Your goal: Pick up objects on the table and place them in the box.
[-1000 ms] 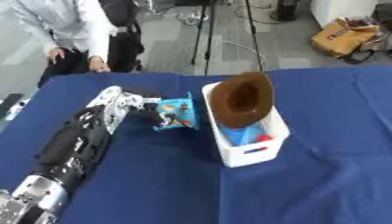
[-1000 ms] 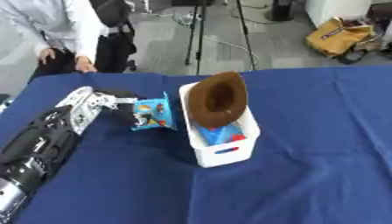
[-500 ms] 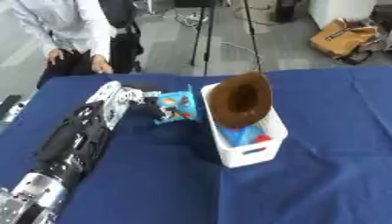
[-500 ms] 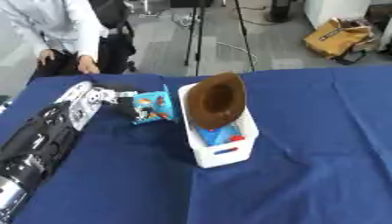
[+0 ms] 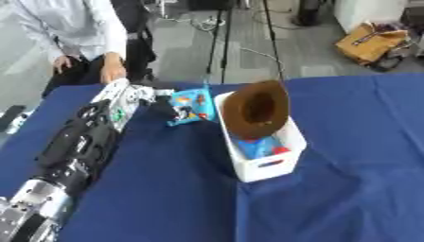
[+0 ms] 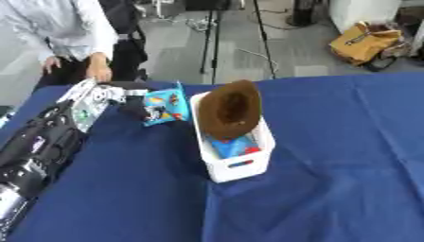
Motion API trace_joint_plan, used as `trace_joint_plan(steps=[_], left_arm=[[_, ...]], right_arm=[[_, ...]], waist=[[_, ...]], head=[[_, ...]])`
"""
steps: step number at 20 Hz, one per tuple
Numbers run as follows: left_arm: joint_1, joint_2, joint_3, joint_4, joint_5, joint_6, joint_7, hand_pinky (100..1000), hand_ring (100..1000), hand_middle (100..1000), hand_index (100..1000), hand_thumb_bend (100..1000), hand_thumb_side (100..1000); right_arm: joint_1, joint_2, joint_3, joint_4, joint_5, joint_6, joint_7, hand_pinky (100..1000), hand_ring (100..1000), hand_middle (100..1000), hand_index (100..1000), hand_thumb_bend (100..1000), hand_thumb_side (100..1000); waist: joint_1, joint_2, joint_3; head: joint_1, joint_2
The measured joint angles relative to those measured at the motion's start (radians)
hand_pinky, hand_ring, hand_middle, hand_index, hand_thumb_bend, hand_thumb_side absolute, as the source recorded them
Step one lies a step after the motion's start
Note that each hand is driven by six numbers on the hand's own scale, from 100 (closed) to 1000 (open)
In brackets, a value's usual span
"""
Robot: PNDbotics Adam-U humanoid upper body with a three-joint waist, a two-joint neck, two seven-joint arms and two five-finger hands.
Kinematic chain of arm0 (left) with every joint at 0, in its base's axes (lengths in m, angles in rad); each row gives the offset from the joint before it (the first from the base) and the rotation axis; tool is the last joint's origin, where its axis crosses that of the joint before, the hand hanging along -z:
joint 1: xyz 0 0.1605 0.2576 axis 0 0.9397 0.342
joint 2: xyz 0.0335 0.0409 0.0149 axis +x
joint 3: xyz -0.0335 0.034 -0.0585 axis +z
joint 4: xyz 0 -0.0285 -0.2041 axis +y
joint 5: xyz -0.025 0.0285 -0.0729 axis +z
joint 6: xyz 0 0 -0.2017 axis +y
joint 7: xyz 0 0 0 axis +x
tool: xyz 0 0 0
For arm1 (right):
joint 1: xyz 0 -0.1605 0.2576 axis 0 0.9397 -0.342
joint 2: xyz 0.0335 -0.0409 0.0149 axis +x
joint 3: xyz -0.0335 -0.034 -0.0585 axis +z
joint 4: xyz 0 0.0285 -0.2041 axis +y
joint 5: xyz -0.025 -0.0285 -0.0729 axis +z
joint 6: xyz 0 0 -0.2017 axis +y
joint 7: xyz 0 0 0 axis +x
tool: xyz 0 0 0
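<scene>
Lifted since a second ago, the blue packet [image 5: 189, 106] now hangs beside the box's far left corner, pinched by the left hand [image 5: 141, 96]. It could catch on the rim and drop outside. The white box [image 5: 263, 167] holds blue and red items under a brown hat [image 5: 254, 109].

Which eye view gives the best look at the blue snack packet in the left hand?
The left eye view: the blue snack packet, held by the left hand, shows its printed face beside the white box. The right eye view shows nearly the same.
</scene>
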Motion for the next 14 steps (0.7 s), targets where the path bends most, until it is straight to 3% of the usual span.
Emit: trace_joint_plan(steps=[14], left_arm=[[-0.019,0.015,0.008,-0.007,0.008,0.003,-0.028,1000,653,634,1000,100,604]], right_arm=[[0.004,0.000,-0.001,0.000,0.000,0.001,0.000,829,744,612,619,100,866]], waist=[[0.005,-0.011,0.003]], head=[[-0.001,0.008]])
